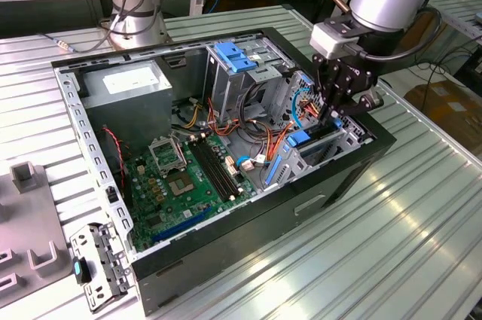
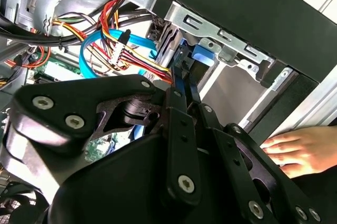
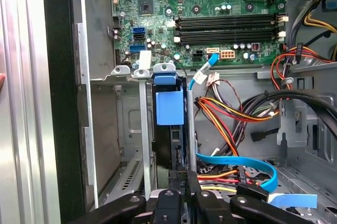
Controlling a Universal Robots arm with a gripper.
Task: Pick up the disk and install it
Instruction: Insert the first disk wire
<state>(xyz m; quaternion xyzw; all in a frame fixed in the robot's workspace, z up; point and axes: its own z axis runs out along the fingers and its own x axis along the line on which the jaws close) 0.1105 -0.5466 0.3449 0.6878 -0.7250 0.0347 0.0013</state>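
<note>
Ribbed metal worktop [image 1: 422, 214] is seen carrying an open computer case [image 1: 331, 184], inside whose drive cage [image 3: 131, 129] the disk [image 3: 169, 109] is held upright on edge, gripped at one end between the closed fingers [image 3: 179, 184] of the gripper [image 1: 334, 113].

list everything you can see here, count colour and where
open black computer case: 1, on the ribbed metal table
green motherboard: 1, case floor
grey metal power-supply box: 1, far corner of the case
disk with blue plastic rails: 1, upright in the drive bay by the case wall
blue ribbon cable: 1, beside the bay
person's hand: 1, outside the case
black pincer: 1, closed on the disk's edge
</note>
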